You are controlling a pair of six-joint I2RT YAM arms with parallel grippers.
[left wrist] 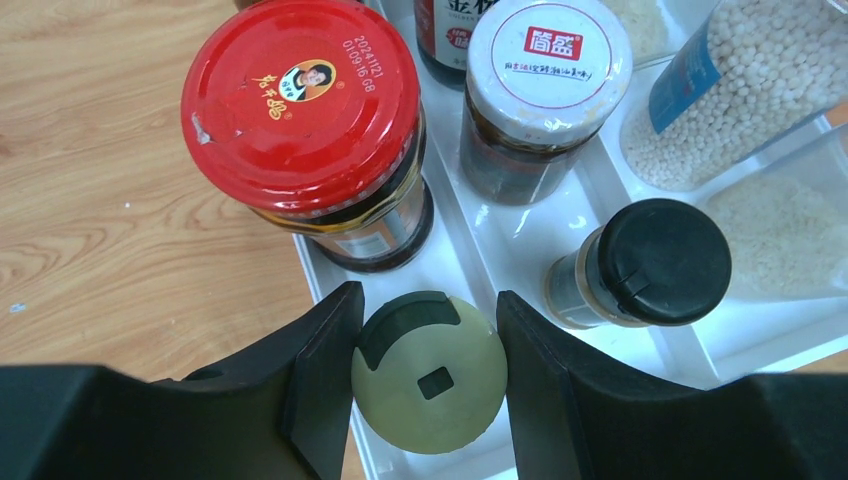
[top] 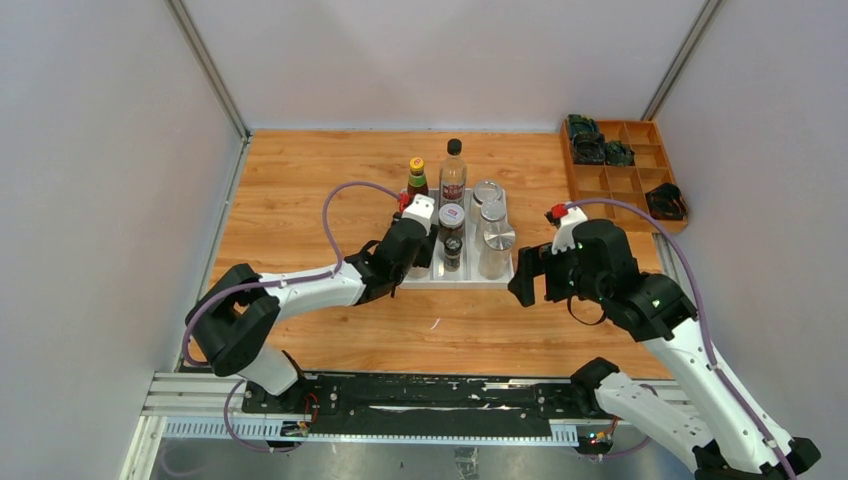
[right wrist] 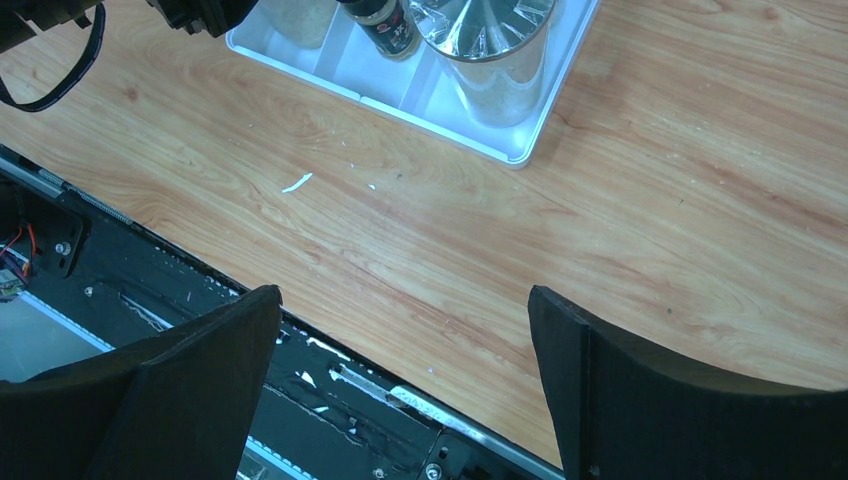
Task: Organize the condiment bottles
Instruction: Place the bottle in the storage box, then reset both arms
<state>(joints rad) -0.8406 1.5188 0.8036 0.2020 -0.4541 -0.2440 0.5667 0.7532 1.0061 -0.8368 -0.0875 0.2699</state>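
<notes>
My left gripper [left wrist: 428, 325] grasps the small shaker [left wrist: 430, 385] by its lid, I think to seat it in the tray [left wrist: 497, 232], with the red-lidded jar [left wrist: 300, 100] just ahead, while my right gripper [right wrist: 403, 300] hangs released, out of the way.

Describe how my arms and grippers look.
Left arm and right arm: white links, black joints, a lavender cable looped along each. A white block with a red tip sits on each wrist. Left gripper and right gripper have broad matte-black fingers.
</notes>
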